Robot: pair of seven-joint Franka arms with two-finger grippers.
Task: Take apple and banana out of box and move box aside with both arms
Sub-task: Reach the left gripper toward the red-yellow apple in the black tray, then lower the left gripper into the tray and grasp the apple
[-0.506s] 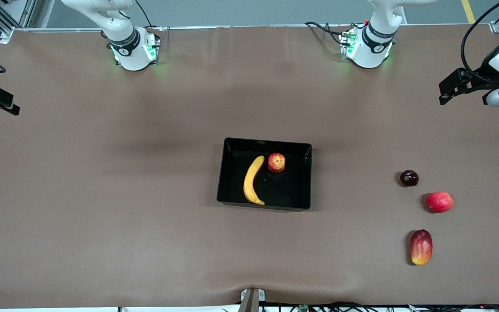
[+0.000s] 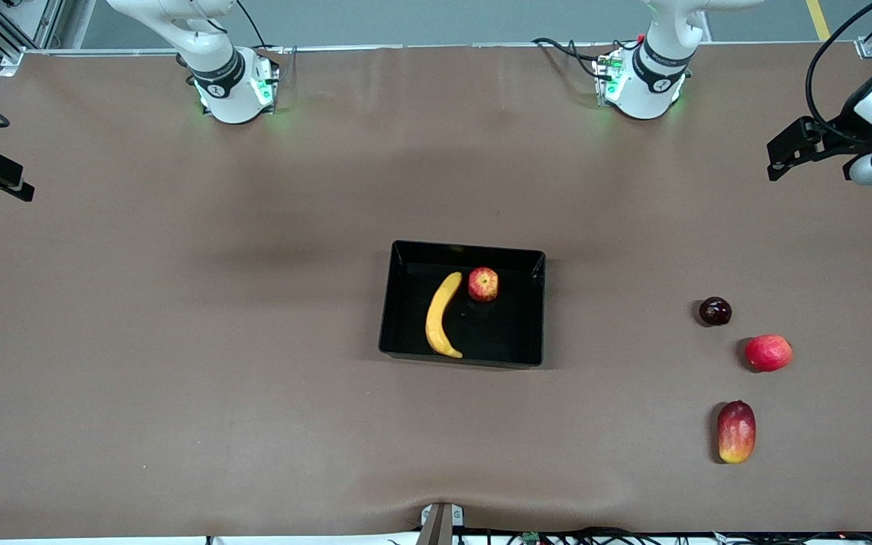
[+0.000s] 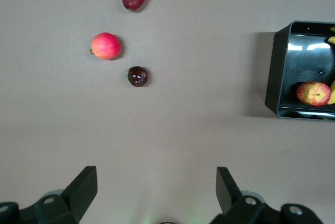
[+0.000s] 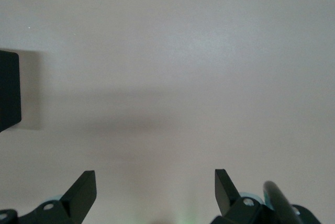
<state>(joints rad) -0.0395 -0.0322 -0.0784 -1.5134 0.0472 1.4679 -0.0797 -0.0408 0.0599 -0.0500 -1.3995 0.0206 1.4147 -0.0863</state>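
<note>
Box: the box (image 2: 533, 318) sits mid-surface, between the two arms' ends, with the apple and the banana both in it.
Apple: the apple (image 2: 483, 284) lies in the part of the box farther from the front camera, just beside the banana's upper tip.
Banana: the banana (image 2: 441, 316) lies with its long axis running from nearer the front camera to farther, on the side of the box toward the right arm's end.
Left gripper: the left gripper (image 3: 157, 185) hangs over bare surface at the left arm's end, fingers (image 3: 84, 187) spread wide and empty.
Right gripper: the right gripper (image 4: 155, 185) hangs over bare surface at the right arm's end, fingers (image 4: 84, 188) spread wide and empty; only a corner of the box shows in its wrist view.
Key relation: both grippers are well apart from the box; the apple lies toward the left arm's side, the banana toward the right arm's, so each arm probably has its own fruit.
Other fruit: a dark plum (image 2: 715, 311), a red-pink fruit (image 2: 767, 353) and a mango (image 2: 736, 431) lie toward the left arm's end, outside the box.
Change: against the earlier frame the fruit and box lie unmoved; the left arm's wrist has shifted very slightly.
</note>
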